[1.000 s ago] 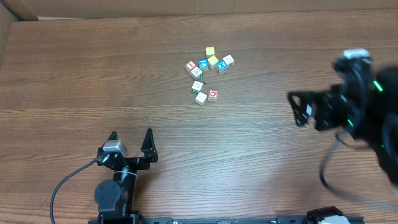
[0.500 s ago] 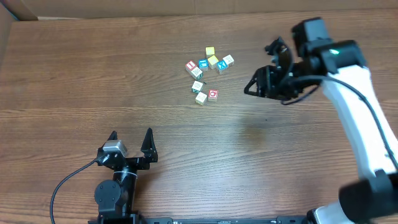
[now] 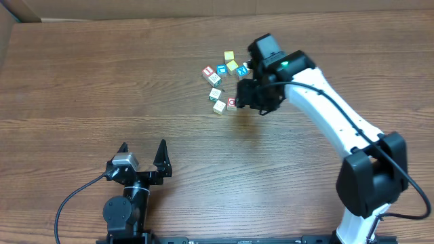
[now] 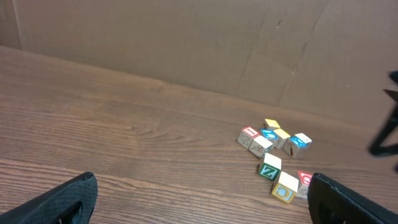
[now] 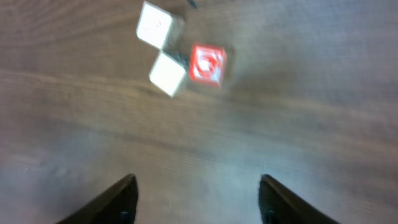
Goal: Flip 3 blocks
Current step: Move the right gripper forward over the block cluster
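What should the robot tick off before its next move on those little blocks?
1. Right claw open with nothing in it: ok.
2. Red-marked block in the right wrist view, ahead of the claw: ok.
3. Claw down at that block: not ok, the block lies beyond the fingertips.
4. Free room around it: cannot tell, a cream block sits right beside it.
5. Left claw open and away from the cluster: ok.
6. Sharp wrist picture: not ok, it is blurred.
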`<state>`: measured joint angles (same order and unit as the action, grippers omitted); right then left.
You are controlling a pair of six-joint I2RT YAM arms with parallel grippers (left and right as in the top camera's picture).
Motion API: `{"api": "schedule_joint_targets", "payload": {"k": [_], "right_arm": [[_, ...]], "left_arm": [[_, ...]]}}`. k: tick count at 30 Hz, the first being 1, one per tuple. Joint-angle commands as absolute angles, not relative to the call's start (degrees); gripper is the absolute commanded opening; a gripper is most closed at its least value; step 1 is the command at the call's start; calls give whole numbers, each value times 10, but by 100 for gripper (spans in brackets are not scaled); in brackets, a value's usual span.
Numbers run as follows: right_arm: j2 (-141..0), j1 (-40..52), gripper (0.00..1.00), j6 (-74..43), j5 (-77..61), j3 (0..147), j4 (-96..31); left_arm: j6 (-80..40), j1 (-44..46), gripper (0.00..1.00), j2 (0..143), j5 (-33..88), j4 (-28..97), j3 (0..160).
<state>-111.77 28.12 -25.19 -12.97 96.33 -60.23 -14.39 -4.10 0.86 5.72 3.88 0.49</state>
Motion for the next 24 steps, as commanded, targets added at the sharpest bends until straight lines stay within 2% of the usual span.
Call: {"api": "schedule_joint_targets", "payload": {"k": [1, 13, 24], "right_arm": [[-1133, 302, 67, -277, -70, 973, -572], [-1188, 313, 71, -288, -19, 965, -506], [-1204, 311, 70, -299, 18, 937, -469]], "left_arm": [[-133, -37, 100, 3, 55, 40, 3], [-133, -37, 100, 3, 55, 40, 3], [-133, -37, 100, 3, 55, 40, 3]]}}
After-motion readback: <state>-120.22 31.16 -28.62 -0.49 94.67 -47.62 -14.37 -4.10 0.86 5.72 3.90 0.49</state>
